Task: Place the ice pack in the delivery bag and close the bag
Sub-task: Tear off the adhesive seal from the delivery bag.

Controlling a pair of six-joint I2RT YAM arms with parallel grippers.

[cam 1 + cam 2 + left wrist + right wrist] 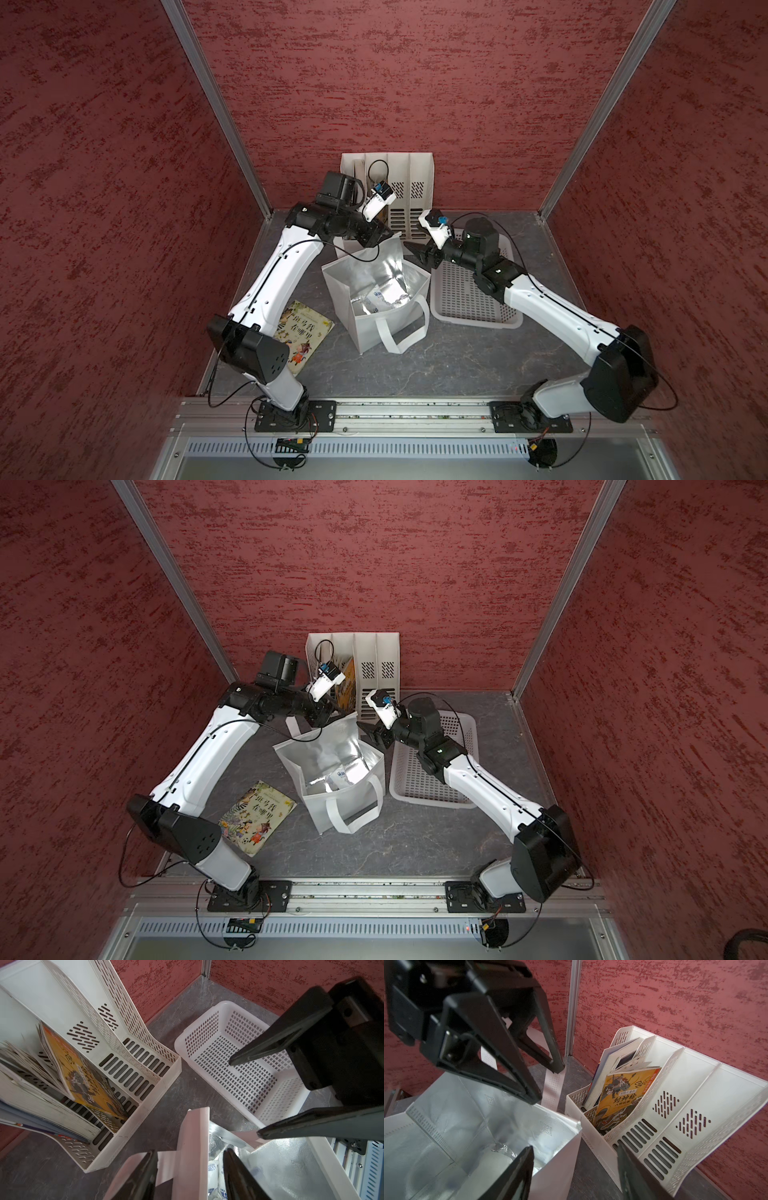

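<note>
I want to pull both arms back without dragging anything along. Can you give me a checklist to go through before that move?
1. Ice pack inside the delivery bag, on its foil bottom: ok.
2. Bag upright, mouth open: ok.
3. Left gripper with jaws open and empty: ok.
4. Far handle strap clear of the left jaws: not ok, it runs between them.
5. Right gripper with jaws open and empty: ok.
6. White perforated basket holds no other pack: ok where visible.
</note>
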